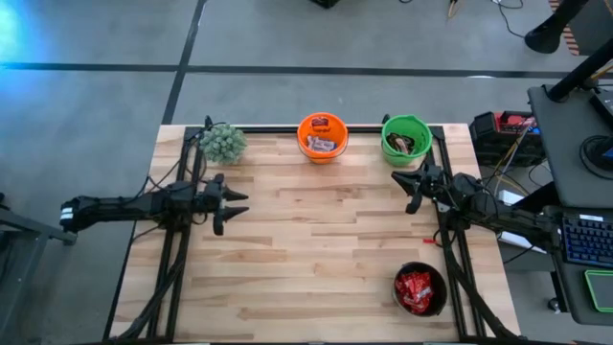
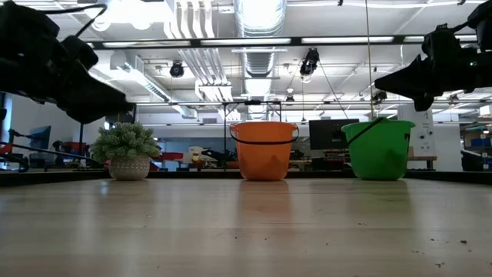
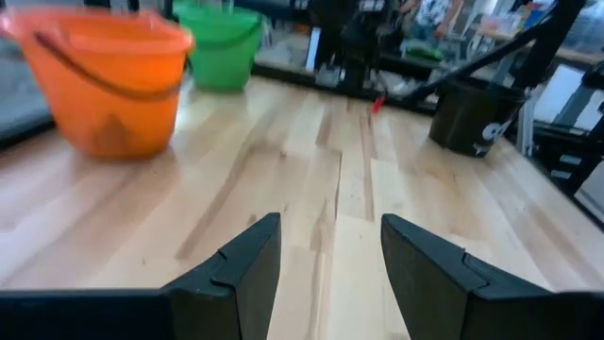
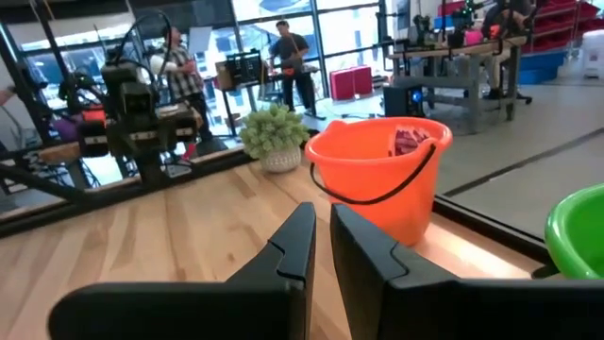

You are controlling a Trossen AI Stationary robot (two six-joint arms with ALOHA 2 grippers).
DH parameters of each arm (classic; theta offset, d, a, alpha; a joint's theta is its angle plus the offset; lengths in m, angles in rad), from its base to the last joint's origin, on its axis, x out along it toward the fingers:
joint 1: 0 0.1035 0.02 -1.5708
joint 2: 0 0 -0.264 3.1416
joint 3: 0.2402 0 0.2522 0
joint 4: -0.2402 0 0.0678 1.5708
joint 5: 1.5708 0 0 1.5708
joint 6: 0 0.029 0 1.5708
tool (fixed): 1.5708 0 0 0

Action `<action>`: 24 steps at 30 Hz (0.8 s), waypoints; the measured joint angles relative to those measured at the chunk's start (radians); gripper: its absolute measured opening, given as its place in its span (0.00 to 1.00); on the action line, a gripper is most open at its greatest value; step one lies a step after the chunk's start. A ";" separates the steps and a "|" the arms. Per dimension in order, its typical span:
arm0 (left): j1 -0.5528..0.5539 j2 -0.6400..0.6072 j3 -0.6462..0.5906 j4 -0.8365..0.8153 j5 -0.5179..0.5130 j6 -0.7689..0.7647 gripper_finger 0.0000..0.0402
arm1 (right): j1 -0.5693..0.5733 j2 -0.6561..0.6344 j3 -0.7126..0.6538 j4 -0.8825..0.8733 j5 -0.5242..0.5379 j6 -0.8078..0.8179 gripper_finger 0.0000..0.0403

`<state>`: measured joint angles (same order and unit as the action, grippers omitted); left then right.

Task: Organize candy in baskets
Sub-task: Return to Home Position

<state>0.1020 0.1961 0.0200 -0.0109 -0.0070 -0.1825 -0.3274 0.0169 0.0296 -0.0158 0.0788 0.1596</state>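
Note:
Three baskets stand on the wooden table. At the far edge, the orange basket (image 1: 322, 137) holds a few wrapped candy pieces (image 1: 321, 144) and the green basket (image 1: 406, 140) holds dark bars. The black basket (image 1: 420, 289), near the front right corner, is filled with red packets (image 1: 416, 287). My left gripper (image 1: 238, 204) hovers open over the table's left part, pointing right, with nothing between its fingers (image 3: 247, 255). My right gripper (image 1: 400, 181) hovers shut near the right side, just in front of the green basket, and holds nothing (image 4: 321, 210).
A small potted plant (image 1: 223, 142) stands at the far left corner. A tiny red bit (image 1: 430, 241) lies by the right frame rail. Bare wood (image 1: 316, 249) stretches between the two arms. People and workbenches show in the room beyond the table.

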 joint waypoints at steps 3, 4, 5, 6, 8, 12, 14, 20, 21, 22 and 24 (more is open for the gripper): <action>0.000 0.038 0.000 0.000 -0.001 -0.028 0.42 | 0.000 0.002 0.000 0.000 0.001 0.008 0.07; 0.000 0.049 0.000 0.001 -0.004 -0.035 0.42 | 0.000 0.002 0.000 0.000 0.001 0.011 0.07; 0.000 0.059 0.000 0.002 -0.010 -0.042 0.42 | 0.000 0.002 0.000 0.000 0.001 0.013 0.07; 0.000 0.067 0.000 0.003 -0.017 -0.047 0.42 | 0.000 0.003 0.000 -0.001 0.001 0.013 0.07; 0.001 0.081 -0.001 0.013 -0.035 -0.059 0.42 | 0.000 0.004 0.000 -0.001 0.001 0.002 0.07; 0.001 0.089 -0.004 0.028 -0.040 -0.062 0.42 | 0.000 0.004 -0.001 -0.002 0.000 -0.087 0.07; 0.001 0.089 -0.004 0.029 -0.040 -0.062 0.42 | 0.000 0.004 -0.001 -0.002 0.001 -0.116 0.07; 0.000 0.090 -0.004 0.036 -0.040 -0.062 0.42 | 0.000 0.004 -0.001 -0.002 0.000 -0.106 0.07; 0.000 0.091 -0.004 0.037 -0.040 -0.062 0.42 | 0.000 0.004 -0.001 -0.002 0.001 -0.109 0.07; 0.000 0.093 -0.004 0.037 -0.040 -0.062 0.42 | 0.000 0.004 -0.001 -0.002 0.000 -0.108 0.07; 0.000 0.094 -0.004 0.037 -0.040 -0.062 0.42 | 0.000 0.004 -0.001 -0.002 0.000 -0.108 0.07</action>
<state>0.1024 0.2905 0.0162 0.0261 -0.0471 -0.2447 -0.3275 0.0208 0.0283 -0.0174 0.0792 0.0517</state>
